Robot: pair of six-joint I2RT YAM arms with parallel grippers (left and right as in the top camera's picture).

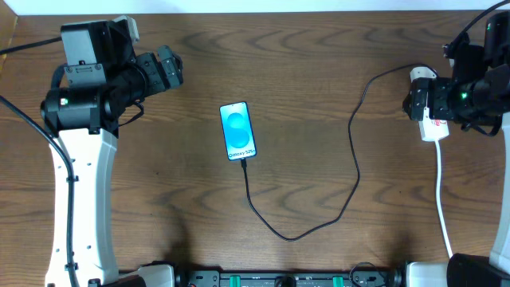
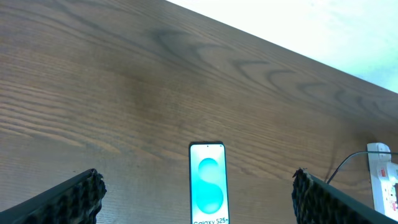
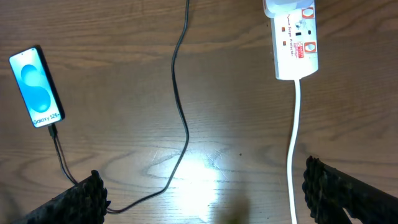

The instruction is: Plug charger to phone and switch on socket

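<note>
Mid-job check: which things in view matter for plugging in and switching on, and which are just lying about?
Job: phone, black charger cable, white power strip.
Not the job: the strip's white cord, wooden table.

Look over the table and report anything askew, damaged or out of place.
Nothing stands out. The phone lies flat with its screen lit. The charger is plugged into its lower edge and runs in a loose, untangled loop to the socket. The socket's white cord trails off nearly straight. No spill or damage shows.
</note>
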